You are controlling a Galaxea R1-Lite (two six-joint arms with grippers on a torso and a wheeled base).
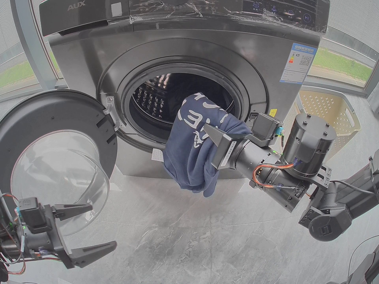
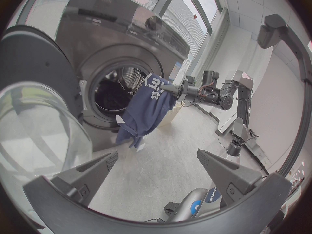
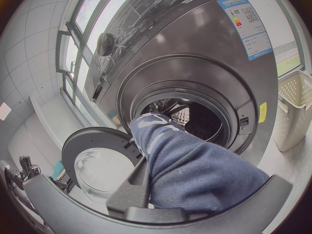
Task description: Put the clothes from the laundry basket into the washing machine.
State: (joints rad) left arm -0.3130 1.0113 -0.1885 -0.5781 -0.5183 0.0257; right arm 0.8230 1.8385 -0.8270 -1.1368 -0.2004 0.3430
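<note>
Open door (image 1: pixel 51 139) at frame left, laundry basket (image 1: pixel 335 111) right. At centre the right gripper (image 1: pixel 213 135) clamps the navy garment (image 1: pixel 189 150), which hangs lengthwise down across the washing machine (image 1: pixel 221 48) drum rim. Lower left, the left gripper (image 1: pixel 103 225) gapes.

The drum mouth (image 1: pixel 154 103) stands open, its door (image 1: pixel 51 115) swung aside left; the hanging garment (image 1: pixel 193 150) covers its right side.

One garment (image 1: pixel 193 154), one washer (image 1: pixel 221 48), one basket (image 1: pixel 333 107)
</note>
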